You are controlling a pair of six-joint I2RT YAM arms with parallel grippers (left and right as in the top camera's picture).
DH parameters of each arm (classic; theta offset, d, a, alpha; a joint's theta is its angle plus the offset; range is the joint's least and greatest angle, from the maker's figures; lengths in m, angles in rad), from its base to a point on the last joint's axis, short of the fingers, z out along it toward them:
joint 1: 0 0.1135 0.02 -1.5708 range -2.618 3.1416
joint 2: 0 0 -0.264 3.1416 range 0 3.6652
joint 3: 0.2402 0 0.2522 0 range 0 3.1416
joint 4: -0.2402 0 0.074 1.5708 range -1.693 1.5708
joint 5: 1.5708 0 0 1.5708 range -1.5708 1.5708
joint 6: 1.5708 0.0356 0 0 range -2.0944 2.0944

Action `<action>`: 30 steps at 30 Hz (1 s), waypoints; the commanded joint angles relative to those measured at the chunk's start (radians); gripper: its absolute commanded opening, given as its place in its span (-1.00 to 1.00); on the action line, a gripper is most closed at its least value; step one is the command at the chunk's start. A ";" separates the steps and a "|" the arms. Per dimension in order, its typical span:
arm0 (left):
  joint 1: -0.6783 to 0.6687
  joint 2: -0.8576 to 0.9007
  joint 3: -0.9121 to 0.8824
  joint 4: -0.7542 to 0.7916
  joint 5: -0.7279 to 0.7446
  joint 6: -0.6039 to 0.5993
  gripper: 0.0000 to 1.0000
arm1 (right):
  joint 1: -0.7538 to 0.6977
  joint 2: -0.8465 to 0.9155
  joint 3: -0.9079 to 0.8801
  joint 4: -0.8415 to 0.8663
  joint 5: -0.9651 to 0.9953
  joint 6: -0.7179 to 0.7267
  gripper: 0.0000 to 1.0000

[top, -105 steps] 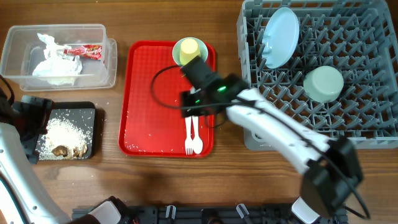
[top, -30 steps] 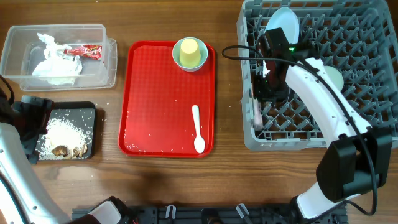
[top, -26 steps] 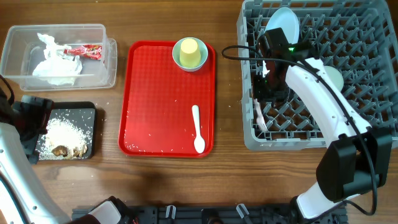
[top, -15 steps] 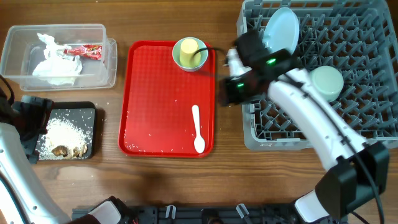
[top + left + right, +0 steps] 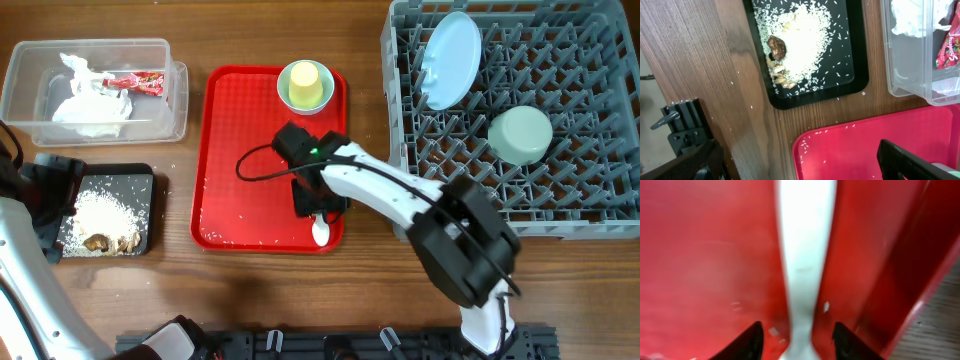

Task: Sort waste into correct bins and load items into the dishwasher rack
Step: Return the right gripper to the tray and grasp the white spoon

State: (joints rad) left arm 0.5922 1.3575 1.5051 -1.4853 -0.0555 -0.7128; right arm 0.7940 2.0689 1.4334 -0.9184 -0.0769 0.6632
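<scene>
Left gripper (image 5: pixel 799 147): hanging at the far left of the table with jaws spread wide, gripping nothing.
Clear tub (image 5: pixel 170 112): sitting at the back left, just behind the black tray.
Napkin (image 5: pixel 92 106): lying crumpled inside the clear tub.
Wrapper (image 5: pixel 136 83): lying in the clear tub too, red and white, touching the napkin's upper edge.
Black tray (image 5: pixel 143 178): sitting in front of the tub, just beside the left gripper.
Rice (image 5: pixel 805 45): spreading in a white heap across the black tray, with loose grains straying onto the wood.
Brown lumps (image 5: pixel 776 60): clustering at one edge of the rice heap.
Red tray (image 5: pixel 240 140): lying flat between the two bins and the rack.
Small bowl (image 5: pixel 285 92): sitting in the red tray's far corner.
Cup (image 5: pixel 305 80): standing inside the small bowl, yellow-green.
Right gripper (image 5: pixel 796 327): hovering low over the red tray's near right corner, jaws partly apart, straddling the spoon's handle with a gap on each side, clamping nothing.
Spoon (image 5: pixel 805 255): lying flat on the red tray between those fingertips.
Rack (image 5: pixel 590 215): filling the right side, grey and pegged.
Plate (image 5: pixel 450 60): standing on edge among pegs at the rack's back left.
Bowl (image 5: pixel 520 135): resting upside down on the rack, right of the plate.
</scene>
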 commanded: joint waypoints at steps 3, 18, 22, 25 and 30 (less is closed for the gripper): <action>0.006 0.000 0.008 0.000 -0.006 0.005 1.00 | 0.006 0.022 -0.002 -0.006 0.005 0.021 -0.32; 0.006 0.000 0.008 0.000 -0.006 0.005 1.00 | 0.030 0.022 0.034 -0.035 0.031 0.040 -0.92; 0.006 0.000 0.008 0.000 -0.006 0.005 1.00 | -0.011 -0.011 0.148 -0.119 0.032 -0.034 -0.92; 0.006 0.000 0.008 0.000 -0.006 0.005 1.00 | -0.080 -0.057 0.231 -0.166 0.026 -0.097 -0.91; 0.006 0.000 0.008 0.000 -0.006 0.005 1.00 | -0.158 -0.109 0.257 -0.192 -0.118 -0.200 -0.47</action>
State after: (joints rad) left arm 0.5922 1.3575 1.5051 -1.4853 -0.0551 -0.7128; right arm 0.6590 2.0102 1.6661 -1.0908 -0.1009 0.5468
